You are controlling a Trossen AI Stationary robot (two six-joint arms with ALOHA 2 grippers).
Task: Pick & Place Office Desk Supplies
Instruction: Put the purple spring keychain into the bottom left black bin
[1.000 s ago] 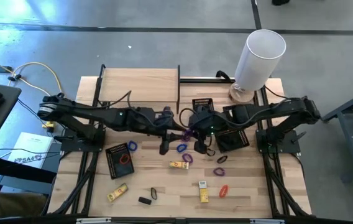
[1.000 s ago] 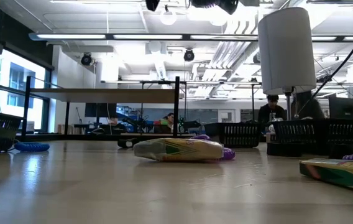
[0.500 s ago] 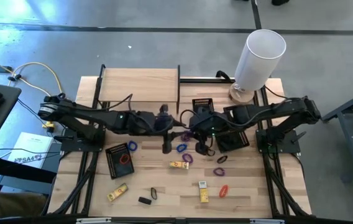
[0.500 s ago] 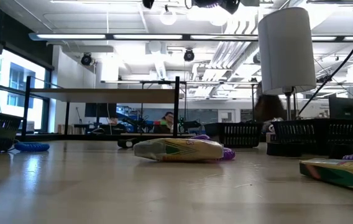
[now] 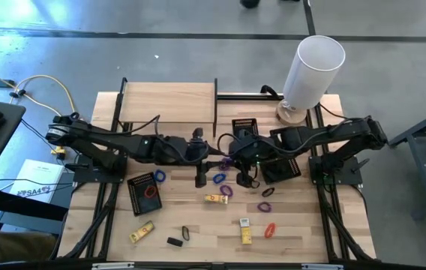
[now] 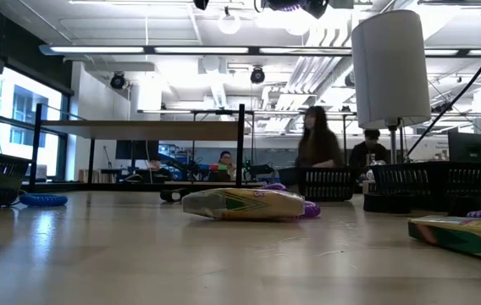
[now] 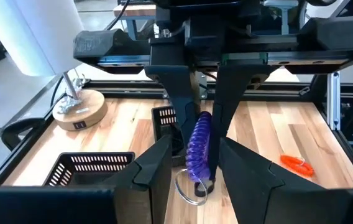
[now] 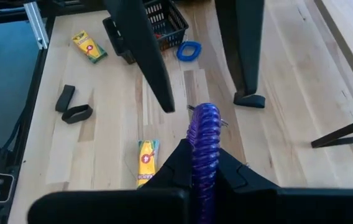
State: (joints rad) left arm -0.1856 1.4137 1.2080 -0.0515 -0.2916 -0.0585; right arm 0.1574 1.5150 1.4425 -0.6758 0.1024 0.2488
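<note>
The purple coil (image 8: 202, 138) hangs mid-table, clamped in the right gripper (image 8: 201, 163); the left gripper (image 7: 192, 163) faces it with fingers parted around the coil's end, not gripping as far as I can tell. Early days: one red loop (image 5: 151, 191) sits in the left tray (image 5: 139, 196). Still loose on the table: three yellow packets, maybe five coloured loops, at least three black bits

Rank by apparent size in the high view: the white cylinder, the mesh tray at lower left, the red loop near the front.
1. white cylinder
2. mesh tray
3. red loop, clearly the smallest.
</note>
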